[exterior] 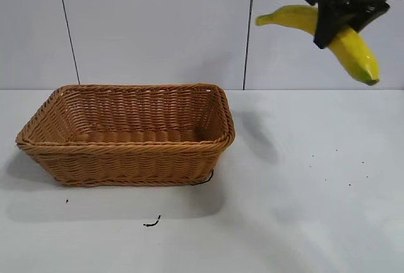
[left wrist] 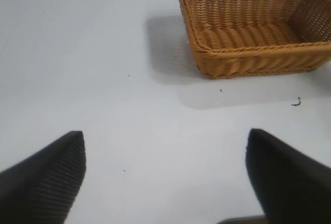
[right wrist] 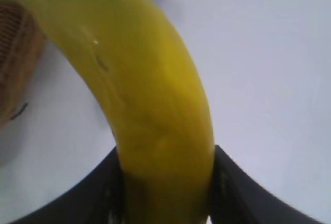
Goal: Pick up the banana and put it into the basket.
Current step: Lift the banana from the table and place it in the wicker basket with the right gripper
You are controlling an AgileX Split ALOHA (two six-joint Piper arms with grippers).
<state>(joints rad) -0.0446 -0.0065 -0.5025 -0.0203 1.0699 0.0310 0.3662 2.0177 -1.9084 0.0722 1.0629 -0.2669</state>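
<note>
Right claw (exterior: 341, 24): black, at 1 o'clock in the exterior view, high above the desk; clenched on the banana at mid-length. In the right wrist view the two black fingers (right wrist: 227, 182) press against opposite sides of the fruit.

Banana: long, curved, bright yellow banana (exterior: 353, 49), held in the air clear of the desk. One end points toward 9 o'clock of the claw; the other end, greenish with a small dark tip, points down toward 5 o'clock. In the right wrist view the banana (right wrist: 150, 94) fills the middle of the picture and arches out from between the fingers.

Left claw (left wrist: 165, 182): released; its two black ribbed fingers (left wrist: 49, 177) stand wide apart over bare desk, with nothing between them. It does not appear in the exterior view.

Basket: rectangular, light brown woven wicker basket (exterior: 126, 159) with flared sides and a braided rim, standing upright on the desk at 9 o'clock of the exterior view. Its interior shows nothing inside. It lies well apart from the banana, below it and to the 8 o'clock side. In the left wrist view the basket (left wrist: 258, 61) sits far beyond the left claw.

Desk: white, flat desk (exterior: 303, 210) carrying the basket. A small dark curled scrap (exterior: 151, 223) lies on it at 6 o'clock of the basket, near the front wall but apart from it.
</note>
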